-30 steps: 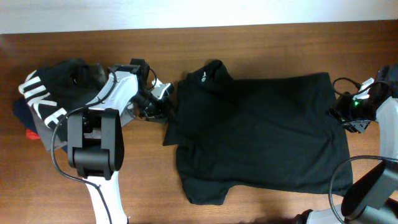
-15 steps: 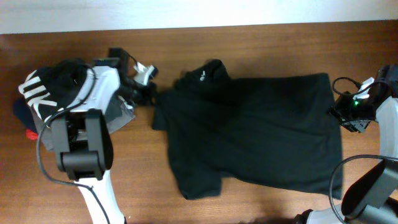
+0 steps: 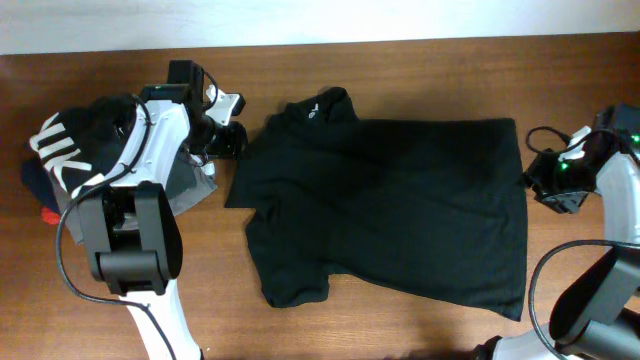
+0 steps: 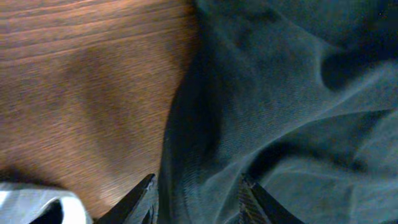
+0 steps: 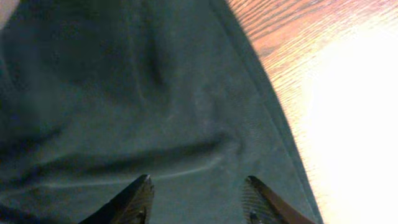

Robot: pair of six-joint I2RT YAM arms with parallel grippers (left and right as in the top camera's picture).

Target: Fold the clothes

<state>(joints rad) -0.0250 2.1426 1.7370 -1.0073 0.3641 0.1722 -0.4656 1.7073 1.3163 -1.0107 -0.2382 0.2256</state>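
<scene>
Presently found black T-shirt (image 3: pixel 390 200) spread flat on surface (image 3: pixel 400 65), seemingly smoothed for folding. Noted left pincer (image 4: pixel 198 196) parted astride sleeve edge (image 4: pixel 180 143), right pincer (image 5: pixel 199 196) parted over bottom hem (image 5: pixel 273 124); neither clamped.

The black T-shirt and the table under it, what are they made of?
The black T-shirt looks like soft, matte knit cloth, maybe cotton: it lies limp and wrinkles into folds. The table looks like brown wood or a wood-look top, fairly smooth: grain lines run along it and light glares off it.
</scene>
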